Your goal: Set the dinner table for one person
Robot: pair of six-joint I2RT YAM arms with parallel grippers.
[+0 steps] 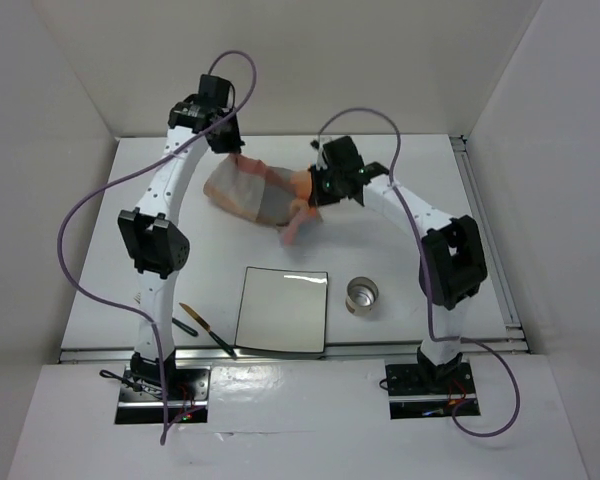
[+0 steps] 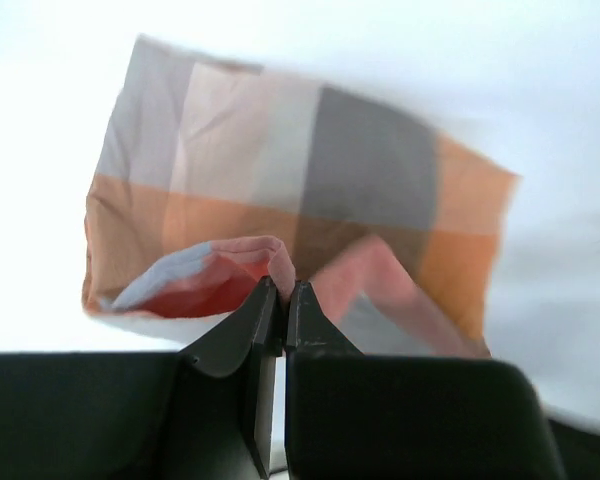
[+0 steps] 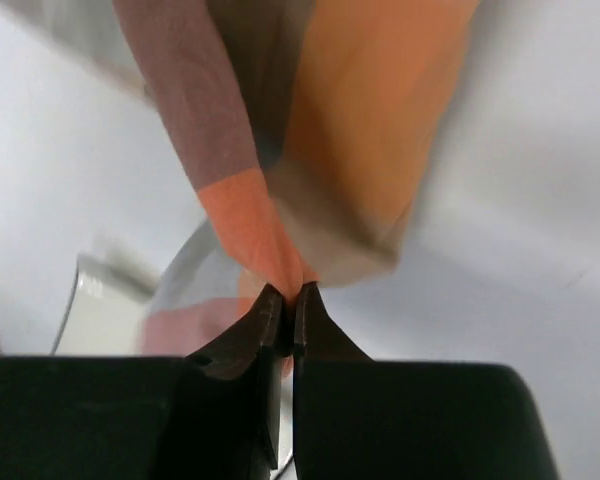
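The orange-blue-grey checked cloth [image 1: 255, 192] hangs lifted above the far middle of the white dinner table [image 1: 420, 180]. My left gripper [image 1: 228, 148] is shut on its far left edge; in the left wrist view the fingertips [image 2: 283, 292] pinch a fold of the cloth [image 2: 310, 170]. My right gripper [image 1: 318, 195] is shut on its right end; in the right wrist view the fingertips [image 3: 288, 293] pinch an orange corner of the cloth [image 3: 370, 110]. The cloth sags between the two grippers.
A square white plate [image 1: 282, 310] lies near the front middle, also showing in the right wrist view [image 3: 100, 315]. A metal cup [image 1: 362, 295] stands to its right. A gold knife [image 1: 196, 318] and dark-handled cutlery [image 1: 218, 342] lie left of the plate.
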